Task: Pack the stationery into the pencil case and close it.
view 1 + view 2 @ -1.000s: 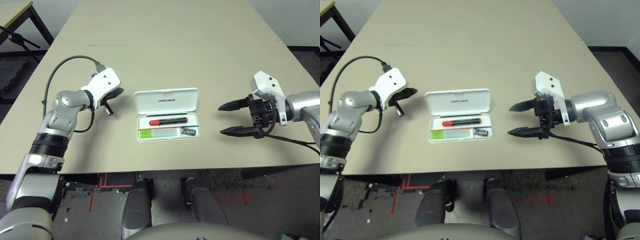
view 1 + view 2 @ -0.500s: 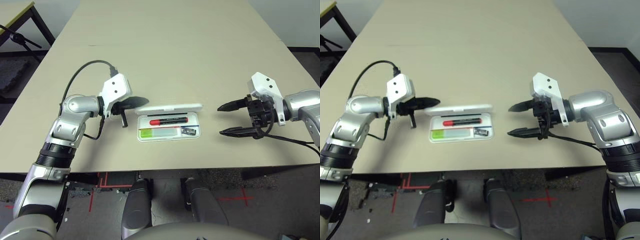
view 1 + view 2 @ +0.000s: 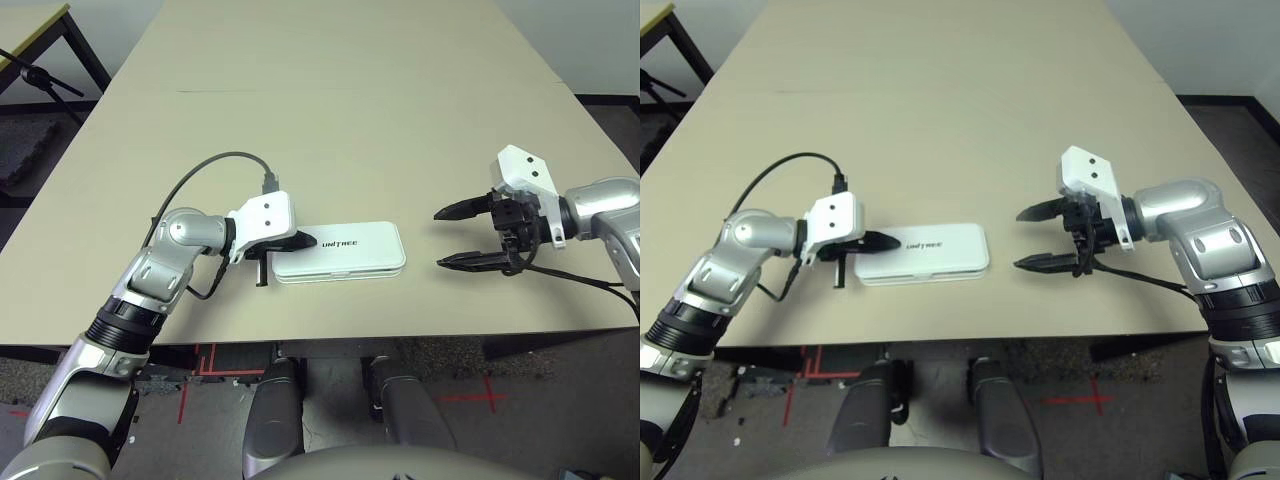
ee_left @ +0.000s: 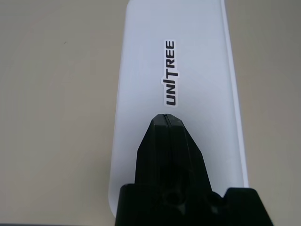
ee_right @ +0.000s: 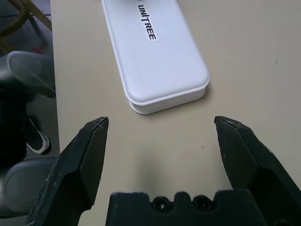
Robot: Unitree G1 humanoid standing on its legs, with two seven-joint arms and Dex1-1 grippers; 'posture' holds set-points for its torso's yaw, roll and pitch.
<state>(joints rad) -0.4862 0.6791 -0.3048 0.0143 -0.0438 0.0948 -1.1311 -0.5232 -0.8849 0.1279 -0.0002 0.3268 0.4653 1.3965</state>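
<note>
Overhead, from the left eye view, I see the pencil case [image 3: 340,251] lying shut and flat on the table [image 3: 350,110], near the table's front edge, with its long side running left to right. Dark "UNITREE" lettering [image 3: 340,243] reads on the lid. The left gripper [image 3: 305,241] has its fingers pressed together, the tips over the lid's left end, gripping nothing. The right gripper [image 3: 440,239] hangs well apart to the case's right, fingers spread wide and empty. Bare tabletop lies between it and the case, and the whole far half of the table is open.

Next, the right eye view gives me the same layout: the case sits close to the front edge, with free surface on either side.

Through the left wrist view, the joined fingertips [image 4: 164,123] sit just short of the "UNITREE" lettering; whether they touch the lid I cannot tell.

Through the right wrist view, the case's rounded end shows beyond the gap between the two spread fingers [image 5: 91,141], with bare table before it.
</note>
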